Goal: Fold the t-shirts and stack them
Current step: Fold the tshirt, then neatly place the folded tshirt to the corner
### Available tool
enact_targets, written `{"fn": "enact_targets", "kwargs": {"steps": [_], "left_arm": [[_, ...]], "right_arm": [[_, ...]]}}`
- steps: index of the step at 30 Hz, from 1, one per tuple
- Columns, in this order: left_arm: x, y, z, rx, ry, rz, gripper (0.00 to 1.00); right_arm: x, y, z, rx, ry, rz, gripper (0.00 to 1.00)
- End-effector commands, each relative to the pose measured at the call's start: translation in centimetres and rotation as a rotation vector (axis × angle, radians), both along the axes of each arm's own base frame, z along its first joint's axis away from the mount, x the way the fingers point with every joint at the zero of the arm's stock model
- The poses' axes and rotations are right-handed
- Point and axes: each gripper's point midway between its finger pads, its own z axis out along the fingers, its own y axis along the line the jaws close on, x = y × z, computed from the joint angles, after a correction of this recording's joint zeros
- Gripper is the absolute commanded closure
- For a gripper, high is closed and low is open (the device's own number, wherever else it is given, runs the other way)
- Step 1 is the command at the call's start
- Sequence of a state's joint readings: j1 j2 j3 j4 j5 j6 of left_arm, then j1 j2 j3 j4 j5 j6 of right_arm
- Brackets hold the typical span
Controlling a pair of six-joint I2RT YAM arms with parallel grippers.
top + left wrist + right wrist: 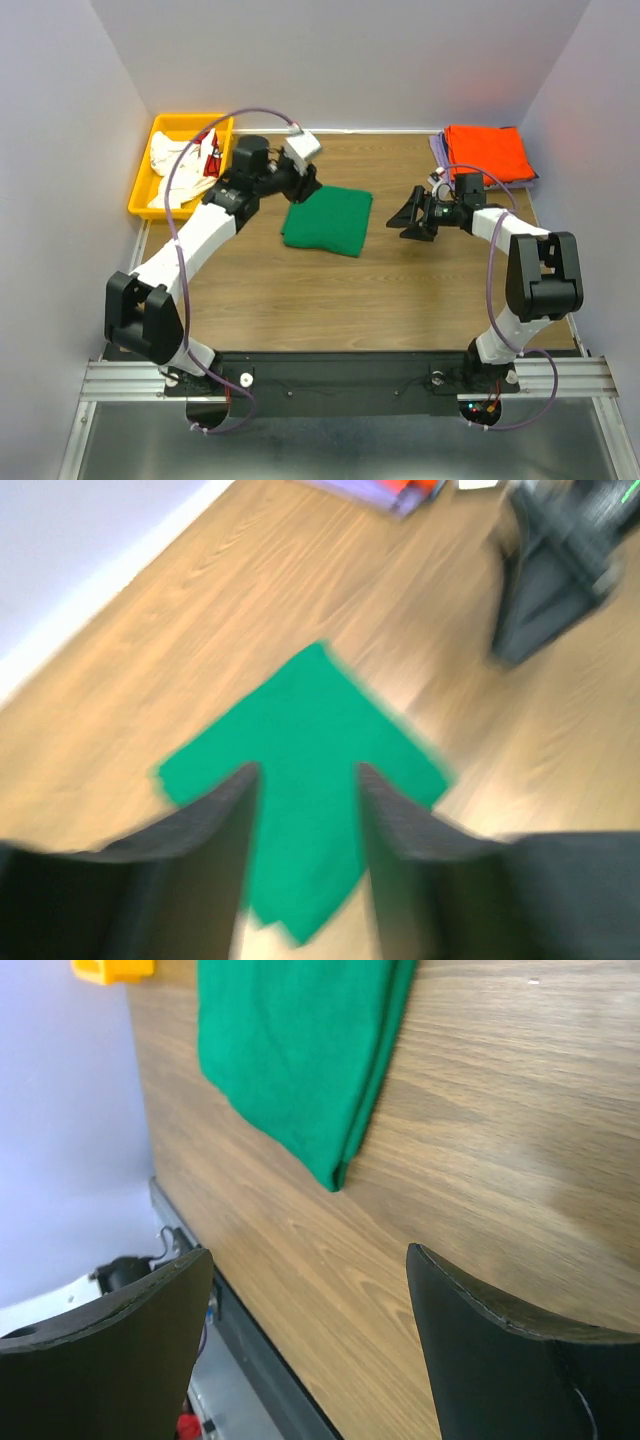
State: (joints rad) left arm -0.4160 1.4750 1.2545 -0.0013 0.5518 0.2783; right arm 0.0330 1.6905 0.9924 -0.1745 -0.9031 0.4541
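A folded bright green t-shirt (329, 221) lies flat on the wooden table's middle. It shows in the left wrist view (310, 780) and the right wrist view (290, 1050). My left gripper (308, 185) hovers open well above its far left corner (305, 770), holding nothing. My right gripper (410, 218) is open and empty, a short way to the right of the shirt (310, 1260). A folded orange t-shirt (487, 150) lies on a pale lavender one (438, 150) at the back right. White and red shirts (185, 160) sit in the bin.
A yellow plastic bin (150, 165) stands at the back left, beside the left wall. White walls close in the table on three sides. A metal rail (340, 378) runs along the near edge.
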Motion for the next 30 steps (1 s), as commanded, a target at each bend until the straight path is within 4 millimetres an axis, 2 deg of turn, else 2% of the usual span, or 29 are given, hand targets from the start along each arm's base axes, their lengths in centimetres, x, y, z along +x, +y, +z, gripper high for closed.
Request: {"fn": "enact_targets", "kwargs": {"steps": [1,3,4,5,7,10,12,15,19,23,27,30], "left_arm": [[-3.5,0.2,-5.9,0.434,-0.187,-0.131,0.53],[-4.2,-0.5,-6.6,0.519,-0.255,-0.174,0.57],[-5.8,-1.9,-7.7,0.548,-0.266,-0.234,0.58],[-6.1,-2.1,-8.3,0.582,-0.285,-0.248,0.59],[-7.6,-3.9,-10.0,0.637,-0.332,-0.329,0.63],[-8.5,-5.7,-12.0,0.696,-0.387,-0.385,0.74],[-8.3,-6.5,-12.9,0.711,-0.395,-0.397,0.78],[-8.2,-7.8,-15.5,0.739,-0.367,-0.448,0.78],[-7.9,-9.2,-16.9,0.742,-0.352,-0.494,0.78],[-8.1,-10.0,-18.2,0.734,-0.327,-0.532,0.71],[-7.7,-10.4,-20.2,0.753,-0.31,-0.54,0.71],[-7.5,-10.3,-21.0,0.766,-0.305,-0.539,0.7]], "right_arm": [[0.5,-1.1,-0.4,-0.062,0.011,-0.088,0.17],[0.6,-1.2,-0.7,-0.064,0.032,-0.108,0.17],[0.7,-1.3,-0.8,-0.067,0.036,-0.116,0.17],[0.7,-1.4,-0.9,-0.068,0.046,-0.125,0.18],[0.8,-1.5,-1.1,-0.072,0.054,-0.138,0.18],[0.6,-1.5,-1.3,-0.072,0.065,-0.146,0.18],[0.5,-1.6,-1.4,-0.073,0.07,-0.149,0.18],[0.4,-1.8,-1.5,-0.074,0.073,-0.151,0.18],[0.4,-2.0,-1.9,-0.073,0.088,-0.16,0.18],[0.4,-2.2,-2.3,-0.077,0.105,-0.172,0.18],[0.6,-2.2,-2.4,-0.079,0.111,-0.182,0.18],[0.4,-2.5,-2.7,-0.091,0.118,-0.196,0.18]]}}
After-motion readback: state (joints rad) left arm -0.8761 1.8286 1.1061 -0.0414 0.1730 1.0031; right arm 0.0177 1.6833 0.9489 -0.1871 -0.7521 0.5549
